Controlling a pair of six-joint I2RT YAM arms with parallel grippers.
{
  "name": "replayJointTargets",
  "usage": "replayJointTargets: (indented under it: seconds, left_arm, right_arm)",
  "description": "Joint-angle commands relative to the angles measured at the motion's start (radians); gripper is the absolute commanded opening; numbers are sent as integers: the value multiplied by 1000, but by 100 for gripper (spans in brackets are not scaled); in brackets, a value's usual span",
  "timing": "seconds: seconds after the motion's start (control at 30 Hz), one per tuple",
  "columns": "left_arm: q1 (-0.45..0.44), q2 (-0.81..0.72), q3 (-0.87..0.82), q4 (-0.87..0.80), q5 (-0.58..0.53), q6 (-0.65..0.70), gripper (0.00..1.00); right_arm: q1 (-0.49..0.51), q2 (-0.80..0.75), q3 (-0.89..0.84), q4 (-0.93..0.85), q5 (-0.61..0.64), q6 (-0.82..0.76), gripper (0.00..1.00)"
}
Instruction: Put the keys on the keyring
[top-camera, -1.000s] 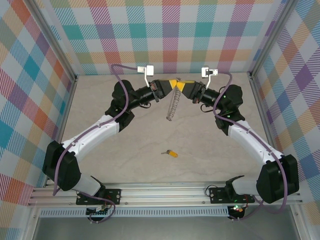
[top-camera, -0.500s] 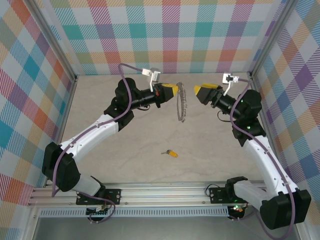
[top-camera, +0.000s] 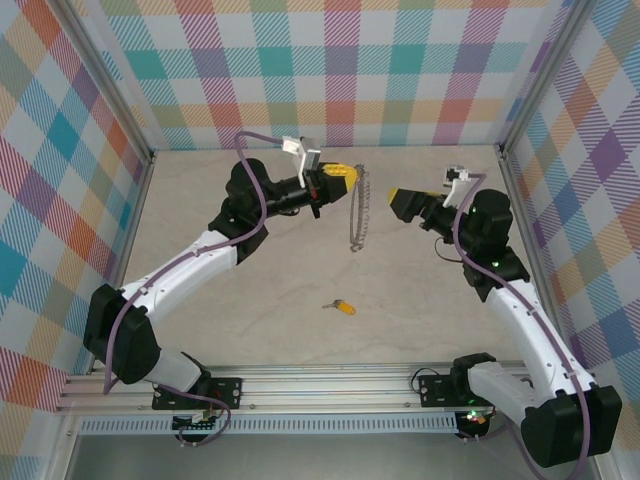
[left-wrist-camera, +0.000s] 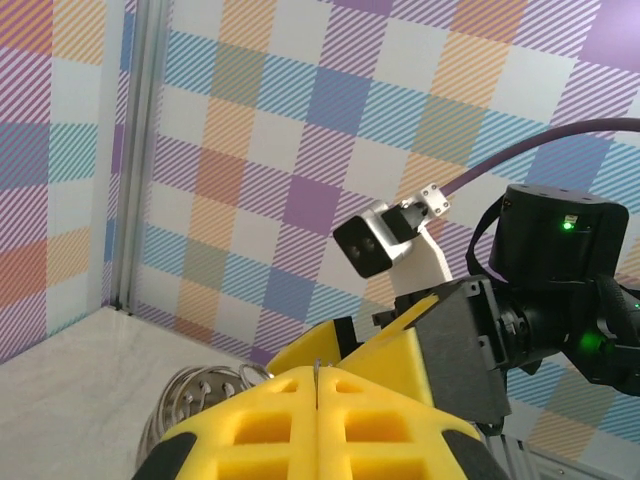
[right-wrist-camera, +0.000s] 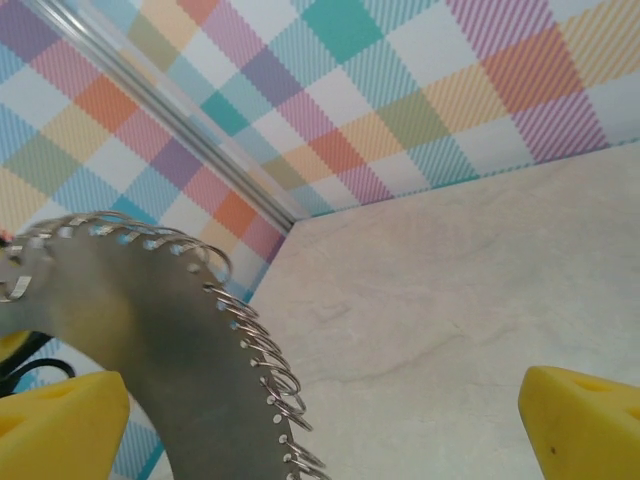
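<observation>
The keyring (top-camera: 357, 212), a silver metal loop edged with several small rings, hangs limp from my left gripper (top-camera: 348, 173) above the back of the table. In the left wrist view the yellow pads (left-wrist-camera: 290, 400) of my left gripper (left-wrist-camera: 317, 385) are pressed together on a thin metal edge, with the keyring (left-wrist-camera: 190, 393) curving off to the lower left. My right gripper (top-camera: 402, 200) stands open just right of the ring, apart from it. In the right wrist view the keyring (right-wrist-camera: 170, 340) fills the left side between the wide-apart fingertips (right-wrist-camera: 585, 415) of my right gripper (right-wrist-camera: 320, 425). One small yellow-orange key (top-camera: 342, 306) lies on the table nearer the front.
Checked walls and aluminium posts (top-camera: 522, 120) close in the marble-look table (top-camera: 250, 290) on three sides. A metal rail (top-camera: 330, 385) runs along the near edge at the arm bases.
My right gripper has opened, let go of the keyring and drawn back to the right. The left gripper has shifted slightly with the ring, which now hangs from it alone.
</observation>
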Motion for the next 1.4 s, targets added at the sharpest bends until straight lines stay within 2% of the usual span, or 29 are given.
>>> replayJointTargets:
  seconds: [0.0, 0.13, 0.37, 0.47, 0.53, 0.63, 0.77, 0.97, 1.17, 1.37]
  left_arm:
    - [-15, -47, -15, 104, 7, 44, 0]
    - [-15, -48, -21, 109, -6, 43, 0]
    - [-15, -49, -14, 62, -6, 28, 0]
    - [-15, -48, -4, 32, -5, 14, 0]
    - [-15, -48, 17, -28, -26, 8, 0]
    - [-14, -51, 40, -102, -51, -4, 0]
    - [-15, -73, -19, -87, -170, -16, 0]
    - [-4, -157, -116, -127, -364, 10, 0]
    - [7, -220, -181, -150, -424, 17, 0]
    - [8, -275, -264, -130, -467, 13, 0]
  right_arm:
    - [-5, -19, -7, 18, 21, -14, 100]
    - [-5, 19, 34, 44, -133, -10, 97]
    - [-4, 98, 125, 168, -412, 40, 75]
    - [-3, 112, 155, 210, -452, 68, 64]
    - [-3, 118, 167, 205, -448, 72, 56]
    - [-2, 132, 170, 159, -421, 81, 53]
    - [2, 168, 134, 45, -366, 87, 53]
    - [6, 210, 89, -230, -315, -29, 54]
    - [22, 278, 152, -540, -247, -170, 49]
    - [111, 310, 127, -635, -98, -132, 40]
